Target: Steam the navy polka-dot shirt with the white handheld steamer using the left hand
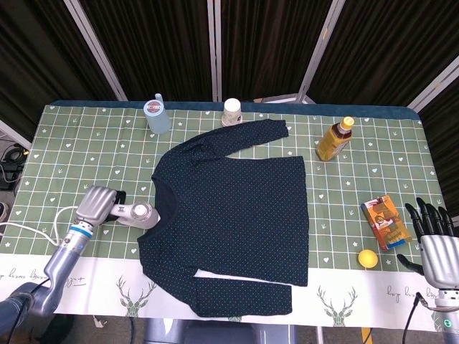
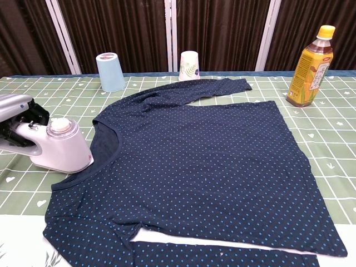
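Observation:
The navy polka-dot shirt (image 1: 233,215) (image 2: 206,161) lies flat across the middle of the table, collar to the left. At its collar edge stands the white handheld steamer (image 1: 140,215) (image 2: 60,149), its head touching the shirt's neckline. My left hand (image 1: 97,206) (image 2: 15,114) grips the steamer's handle, fingers wrapped around it. My right hand (image 1: 434,240) hovers at the table's right edge with its fingers spread, holding nothing; the chest view does not show it.
A blue cup (image 1: 157,116) (image 2: 110,72) and a white paper cup (image 1: 231,111) (image 2: 189,65) stand upside down at the back. A tea bottle (image 1: 335,139) (image 2: 311,65) stands at the back right. A snack box (image 1: 386,222) and a yellow ball (image 1: 368,259) lie near my right hand. The steamer's cord (image 1: 36,228) trails left.

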You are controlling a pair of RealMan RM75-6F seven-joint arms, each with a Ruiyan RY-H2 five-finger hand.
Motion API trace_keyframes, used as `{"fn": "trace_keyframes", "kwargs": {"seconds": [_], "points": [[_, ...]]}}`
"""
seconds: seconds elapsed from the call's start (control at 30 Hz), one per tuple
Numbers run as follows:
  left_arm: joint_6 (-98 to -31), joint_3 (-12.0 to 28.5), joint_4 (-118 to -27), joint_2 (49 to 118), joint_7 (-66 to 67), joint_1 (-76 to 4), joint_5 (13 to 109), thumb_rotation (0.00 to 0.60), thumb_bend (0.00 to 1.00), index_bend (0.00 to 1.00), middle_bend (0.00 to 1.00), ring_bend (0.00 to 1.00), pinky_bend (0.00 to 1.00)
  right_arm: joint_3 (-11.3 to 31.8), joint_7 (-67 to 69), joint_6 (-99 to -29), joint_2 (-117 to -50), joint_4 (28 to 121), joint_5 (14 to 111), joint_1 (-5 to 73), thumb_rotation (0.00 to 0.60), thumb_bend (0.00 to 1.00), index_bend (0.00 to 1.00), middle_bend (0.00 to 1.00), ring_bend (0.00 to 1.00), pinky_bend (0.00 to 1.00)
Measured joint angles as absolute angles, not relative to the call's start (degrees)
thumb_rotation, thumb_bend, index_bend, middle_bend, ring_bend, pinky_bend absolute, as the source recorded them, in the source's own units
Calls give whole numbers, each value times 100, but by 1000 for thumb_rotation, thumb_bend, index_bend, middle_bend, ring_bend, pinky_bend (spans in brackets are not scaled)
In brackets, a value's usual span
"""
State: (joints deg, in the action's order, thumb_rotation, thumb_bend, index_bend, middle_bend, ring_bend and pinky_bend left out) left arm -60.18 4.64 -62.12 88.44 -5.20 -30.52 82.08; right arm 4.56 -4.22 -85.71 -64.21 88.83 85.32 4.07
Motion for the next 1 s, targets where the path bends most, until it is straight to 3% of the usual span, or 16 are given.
{"fn": "trace_keyframes", "kwargs": {"seconds": [0.3,0.6,1.0], "points": [[-6454,785,-6772,8597,-1272,-3253,8422,600,593,1000,895,778,997,464,-442,-8542,-6428,8890,8497,419,600,0,0,0,0,0],[-5986,1108,-7048,8660,-727,-3709,8064,600,593,1000,895,778,997,484,-435,-8488,-6429,8867,8433,438,600,0,0,0,0,0],[-5445,1242,-6831,9339,-269,-4236,7707,600,591,1000,895,778,997,533,-399,-8359,-6432,8828,8277,482,600,0,0,0,0,0]]}}
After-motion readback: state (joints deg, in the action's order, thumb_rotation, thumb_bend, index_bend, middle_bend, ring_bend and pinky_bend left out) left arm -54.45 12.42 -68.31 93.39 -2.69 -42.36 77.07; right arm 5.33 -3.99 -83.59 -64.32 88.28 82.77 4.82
